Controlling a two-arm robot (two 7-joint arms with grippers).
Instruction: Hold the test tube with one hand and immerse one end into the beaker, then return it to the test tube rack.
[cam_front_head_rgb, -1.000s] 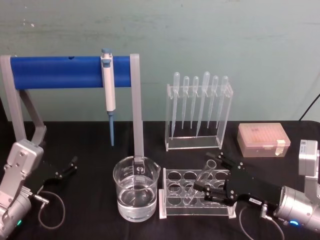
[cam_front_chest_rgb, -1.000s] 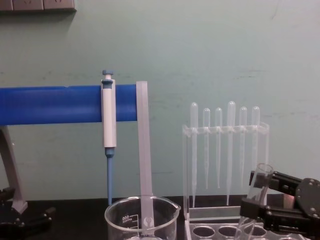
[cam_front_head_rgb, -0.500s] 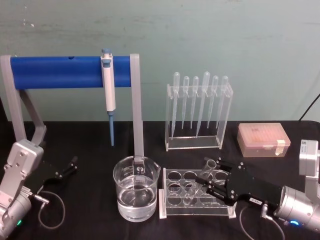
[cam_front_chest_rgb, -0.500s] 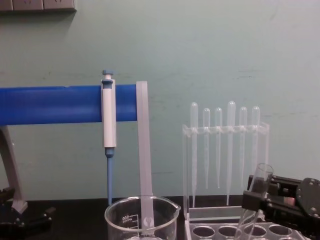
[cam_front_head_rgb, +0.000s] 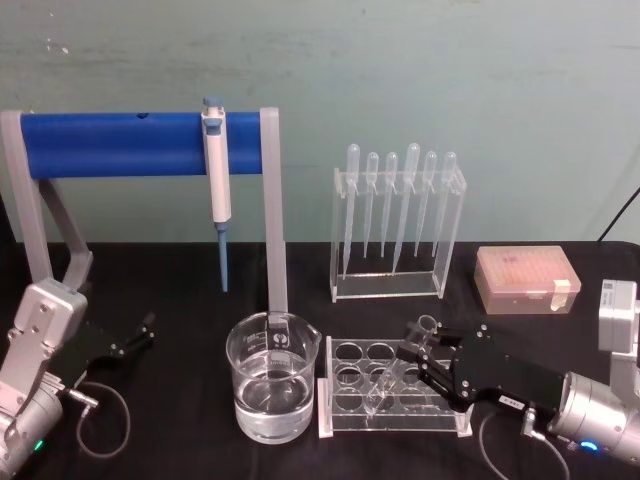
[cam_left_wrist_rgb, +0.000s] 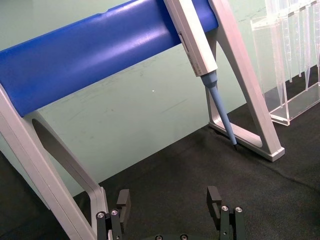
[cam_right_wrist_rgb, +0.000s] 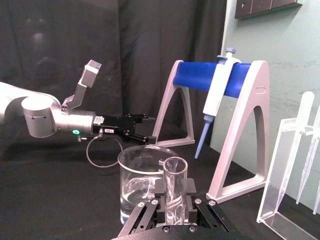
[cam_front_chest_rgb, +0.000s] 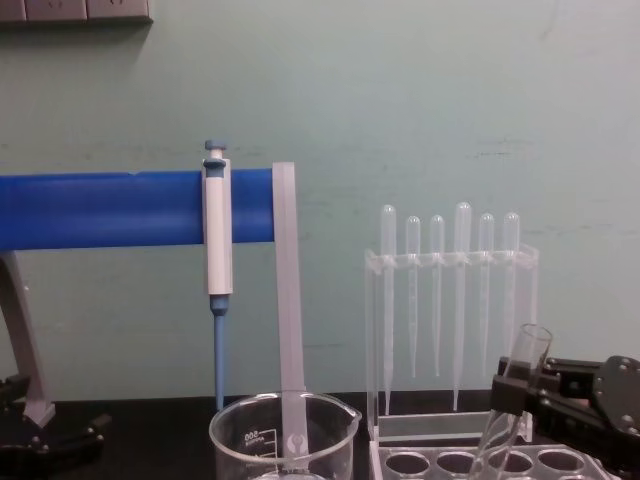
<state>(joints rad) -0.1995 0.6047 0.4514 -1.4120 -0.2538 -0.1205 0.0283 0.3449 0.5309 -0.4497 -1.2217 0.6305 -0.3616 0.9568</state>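
The test tube (cam_front_head_rgb: 396, 366), clear glass, leans rim-up with its round bottom inside the test tube rack (cam_front_head_rgb: 392, 426), and my right gripper (cam_front_head_rgb: 421, 356) is clenched on it just below the rim. The beaker (cam_front_head_rgb: 246, 352), part full of clear liquid, stands just beside the rack's left end, the pipette stand (cam_front_head_rgb: 398, 285) rises close behind, and bare black desk (cam_front_head_rgb: 190, 400) lies open to the left. My left gripper (cam_front_head_rgb: 148, 327) rests near the desk's left edge, spread apart and empty.

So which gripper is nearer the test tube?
Right. The right gripper grips the test tube near its rim, over the rack; the left gripper sits far off, beyond the beaker.
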